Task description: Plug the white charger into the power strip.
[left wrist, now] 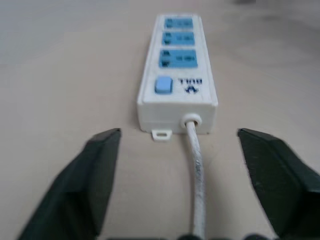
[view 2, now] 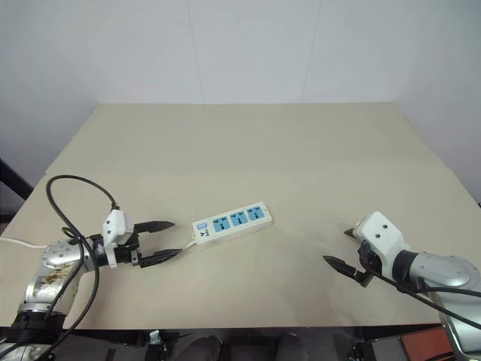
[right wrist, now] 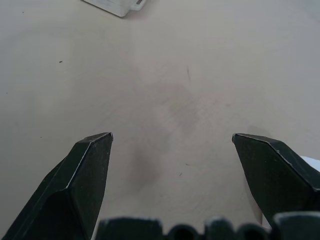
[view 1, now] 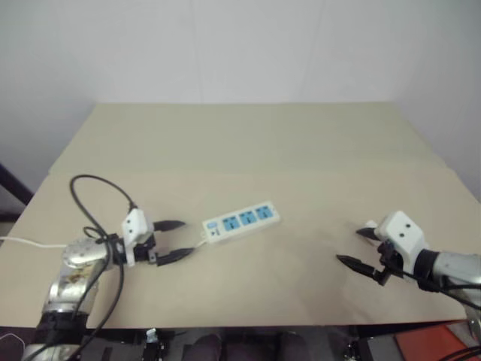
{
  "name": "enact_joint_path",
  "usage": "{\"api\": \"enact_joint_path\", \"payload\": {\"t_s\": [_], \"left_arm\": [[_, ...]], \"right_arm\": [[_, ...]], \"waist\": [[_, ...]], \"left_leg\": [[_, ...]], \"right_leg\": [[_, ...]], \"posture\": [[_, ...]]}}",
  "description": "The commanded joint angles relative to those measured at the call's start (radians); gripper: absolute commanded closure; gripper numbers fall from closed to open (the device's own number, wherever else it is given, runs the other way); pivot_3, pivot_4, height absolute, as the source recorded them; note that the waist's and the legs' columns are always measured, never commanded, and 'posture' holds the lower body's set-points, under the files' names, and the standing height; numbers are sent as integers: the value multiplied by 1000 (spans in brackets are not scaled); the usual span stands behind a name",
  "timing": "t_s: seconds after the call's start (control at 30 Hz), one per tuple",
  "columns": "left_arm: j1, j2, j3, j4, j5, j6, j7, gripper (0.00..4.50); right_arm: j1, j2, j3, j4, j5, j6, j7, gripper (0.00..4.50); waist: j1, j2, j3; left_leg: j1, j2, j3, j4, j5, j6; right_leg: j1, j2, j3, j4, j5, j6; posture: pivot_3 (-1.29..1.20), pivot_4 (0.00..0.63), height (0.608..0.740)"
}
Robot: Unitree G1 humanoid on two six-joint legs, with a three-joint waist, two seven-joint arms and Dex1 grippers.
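Left gripper (view 1: 174, 241) jaws wide, empty, lined up on the power strip's (view 1: 240, 221) switch end, cord (left wrist: 196, 170) running between them. Strip lies mid-surface (view 1: 248, 150), all three sockets free; left wrist view shows the blue switch (left wrist: 163, 85). White charger partly visible beside the right gripper's far finger. Right gripper (view 1: 361, 247) jaws wide, empty, well apart.

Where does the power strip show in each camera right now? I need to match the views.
Left eye view: power strip lies a little left of the table's centre, just past the open left gripper.
Right eye view: same place.
Left wrist view: straight ahead between the fingers, switch end nearest.
Right wrist view: one white corner at the far edge.
Shared landmark: its three blue sockets and thin white cord.
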Motion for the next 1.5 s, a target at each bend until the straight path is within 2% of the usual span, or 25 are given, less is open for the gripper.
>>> {"api": "enact_joint_path", "payload": {"t_s": [0.03,0.13,0.23,0.4,0.57,0.87,1.17,1.5], "left_arm": [[-58,-52,-3,63,-47,-46,-26,25],[-90,-92,-32,115,-25,-108,-42,25],[-151,-151,-52,231,31,-256,-16,25],[-226,-167,-85,375,72,-354,-44,25],[-264,-168,-111,468,84,-372,-92,25],[-270,-179,-119,490,69,-354,-131,25],[-256,-184,-143,551,133,-430,-101,25],[-259,-199,-152,569,142,-444,-71,25]], "right_arm": [[1,8,-33,-43,9,-19,-13,0],[4,12,-36,-60,11,-11,-22,0],[6,22,-45,-91,24,10,-35,0],[26,39,-62,-130,31,32,-66,0],[70,45,-73,-173,33,52,-90,0],[99,42,-101,-188,40,62,-103,0],[82,34,-91,-181,39,65,-113,0],[85,27,-83,-170,29,60,-109,0]], "waist": [[5,0,0],[2,0,0],[2,-1,0],[-1,-1,0],[0,-1,0],[1,-1,0],[0,-1,0],[1,-1,-1]], "left_leg": [[0,0,0,0,0,0],[1,1,1,0,0,0],[0,2,3,0,0,-1],[1,4,5,0,-1,0],[1,4,5,0,-2,0],[3,5,6,0,-2,1],[3,5,7,0,-2,1],[4,5,7,0,-2,1]], "right_leg": [[1,0,0,0,0,0],[1,1,1,0,0,0],[0,2,3,-1,1,-1],[0,5,6,-1,1,-2],[0,5,6,-1,1,-2],[1,6,7,-1,1,-2],[0,6,7,-1,1,-2],[1,6,7,-1,1,-2]], "posture": [[0,150,740],[0,150,740],[0,150,740],[0,150,740],[0,150,740],[0,150,740],[0,150,740],[0,150,740]]}}
